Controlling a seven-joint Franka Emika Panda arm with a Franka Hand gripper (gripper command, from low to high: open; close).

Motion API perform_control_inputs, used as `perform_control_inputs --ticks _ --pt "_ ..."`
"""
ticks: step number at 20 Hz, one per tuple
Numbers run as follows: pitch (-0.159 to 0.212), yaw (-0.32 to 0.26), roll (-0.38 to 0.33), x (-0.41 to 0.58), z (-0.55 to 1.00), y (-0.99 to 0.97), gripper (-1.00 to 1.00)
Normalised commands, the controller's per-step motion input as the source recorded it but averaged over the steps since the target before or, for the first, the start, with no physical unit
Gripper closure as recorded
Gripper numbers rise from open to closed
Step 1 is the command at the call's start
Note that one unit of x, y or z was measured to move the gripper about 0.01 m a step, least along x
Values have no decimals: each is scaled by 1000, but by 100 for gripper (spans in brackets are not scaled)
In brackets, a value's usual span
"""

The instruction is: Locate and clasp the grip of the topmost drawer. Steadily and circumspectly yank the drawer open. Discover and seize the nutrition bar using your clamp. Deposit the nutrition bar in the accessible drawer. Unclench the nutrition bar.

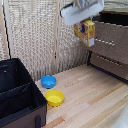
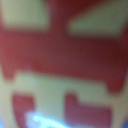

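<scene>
Beside the topmost drawer [image 1: 111,36], nutrition bar [image 1: 86,32] upright.

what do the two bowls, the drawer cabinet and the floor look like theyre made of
The small blue bowl and small yellow bowl look like smooth plastic: flat solid colour, soft sheen. The brown wood-grain cabinet seems wood or laminate, with streaked grain and pale bar handles. The light plank floor looks like varnished wood, showing board seams and grain. Blur leaves all of this uncertain.
</scene>
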Motion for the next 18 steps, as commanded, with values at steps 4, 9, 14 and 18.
perform_control_inputs --ticks 4,9,14,18 --pt "61 -151 -50 501 1000 56 100" --pt "54 -84 -4 449 1000 -350 100" --pt "37 -61 3 369 1000 -565 100" --pt "91 -80 8 169 950 -704 100"
